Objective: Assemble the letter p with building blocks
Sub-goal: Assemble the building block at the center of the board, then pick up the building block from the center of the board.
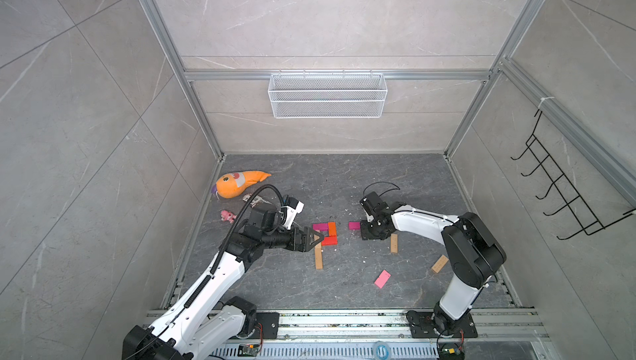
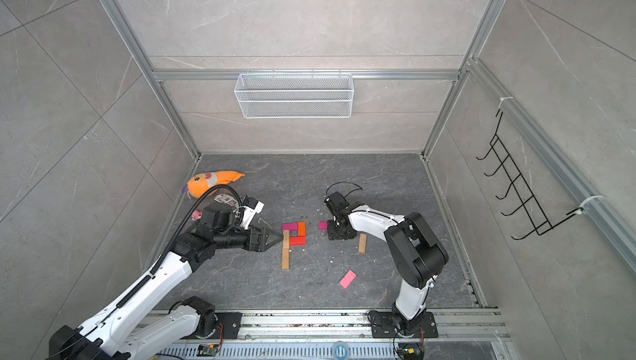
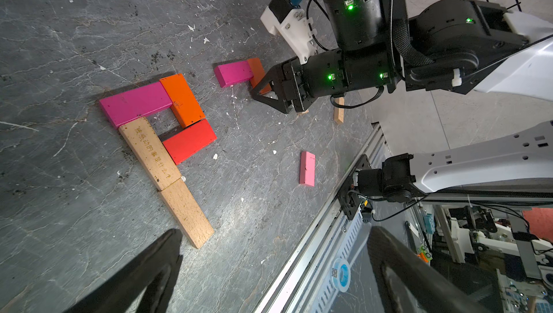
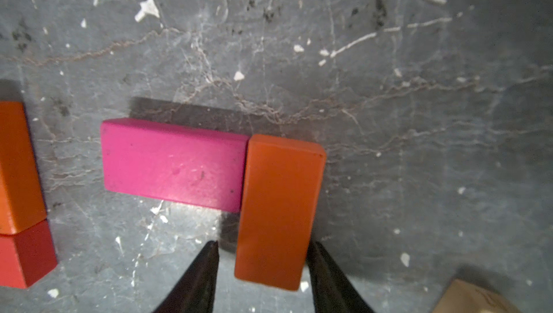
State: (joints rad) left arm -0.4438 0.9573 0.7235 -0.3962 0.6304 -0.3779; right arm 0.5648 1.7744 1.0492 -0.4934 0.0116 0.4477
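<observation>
The letter p [image 1: 323, 238] lies flat mid-floor: a magenta brick [image 3: 136, 103], an orange brick [image 3: 182, 100] and a red brick [image 3: 190, 141] form the loop, and two tan bricks [image 3: 167, 183] form the stem. My left gripper [image 1: 318, 237] hovers wide open and empty at the loop's left edge. To the right, a second magenta brick [image 4: 175, 163] lies end-on against another orange brick [image 4: 278, 209]. My right gripper [image 4: 264, 243] straddles that orange brick, open, with a gap at one finger. In both top views the gripper hides this orange brick.
Loose bricks lie on the right: a tan one [image 1: 394, 243], another tan one [image 1: 440, 264] and a light pink one [image 1: 382, 278]. An orange plush [image 1: 237, 182] and a small pink plush [image 1: 228, 216] sit far left. A metal rail [image 1: 344, 320] bounds the front.
</observation>
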